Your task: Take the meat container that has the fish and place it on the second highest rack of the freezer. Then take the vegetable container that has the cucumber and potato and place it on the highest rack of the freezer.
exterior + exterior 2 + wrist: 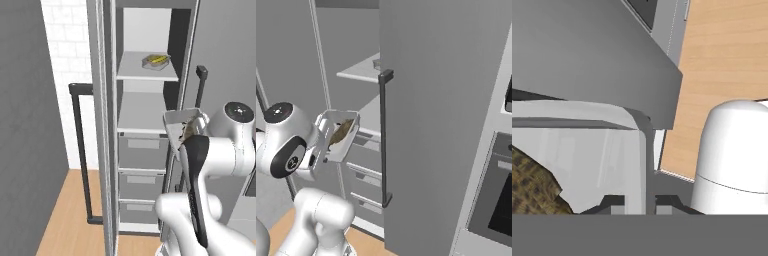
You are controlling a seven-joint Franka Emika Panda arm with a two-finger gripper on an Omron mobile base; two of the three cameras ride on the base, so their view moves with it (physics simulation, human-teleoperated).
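Observation:
My gripper [644,202] is shut on the side wall of a clear meat container [338,132]. The container is tilted steeply, and the dark olive-brown fish [341,131] lies inside it. I hold it in front of the open freezer [107,125], level with the lower of the two flat shelves [140,115] and at its right end, outside the compartment. The shelf above [145,70] carries another clear container [156,61] with a yellowish piece inside. In the hand view the clear wall [646,160] stands between my fingertips [614,201], and mottled brown fish [532,185] shows at the lower left.
Three grey drawers [142,150] sit under the shelves. The freezer door hangs open to the left with its black bar handle [80,150]. A closed grey door with a black handle [383,140] stands right of the opening, and an oven front [496,200] is further right. The floor is wood [65,210].

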